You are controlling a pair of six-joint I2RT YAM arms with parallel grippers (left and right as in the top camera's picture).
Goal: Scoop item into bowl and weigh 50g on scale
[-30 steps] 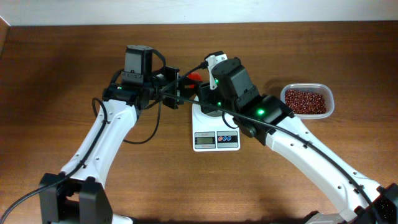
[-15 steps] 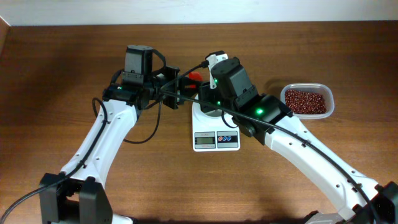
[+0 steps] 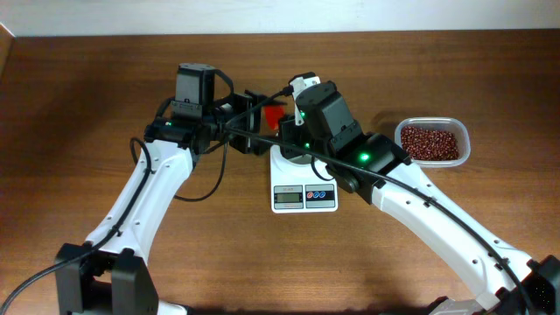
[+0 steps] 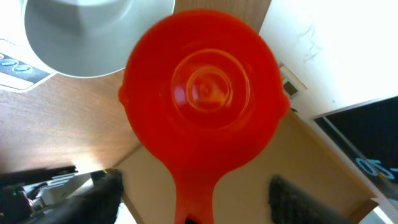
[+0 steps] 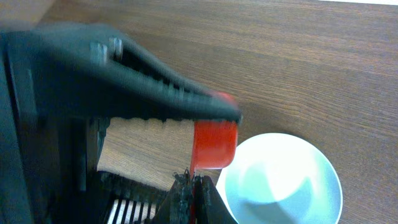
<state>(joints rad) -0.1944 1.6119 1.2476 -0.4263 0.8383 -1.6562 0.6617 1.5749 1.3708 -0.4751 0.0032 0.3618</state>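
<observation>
The left gripper [image 3: 256, 122] has just sprung wide, letting go of the bright orange-red plastic scoop [image 4: 202, 93]. The right gripper [image 5: 189, 190] has pinched shut, seemingly on its handle. With the handover made, scooping can start. The small dark red-brown beans [image 3: 429, 142] lie in the clear plastic tub [image 3: 465, 144] at the desk's right edge, and the round white bowl [image 5: 280, 180] sits empty on the flat white digital scale [image 3: 304, 197].

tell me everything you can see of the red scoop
The scoop is bright orange-red glossy plastic: a round cup with a ring at its centre and a narrow handle. It looks empty. It hangs above the table beside the white bowl. The right gripper is shut on its handle; the left gripper stands open around it.
</observation>
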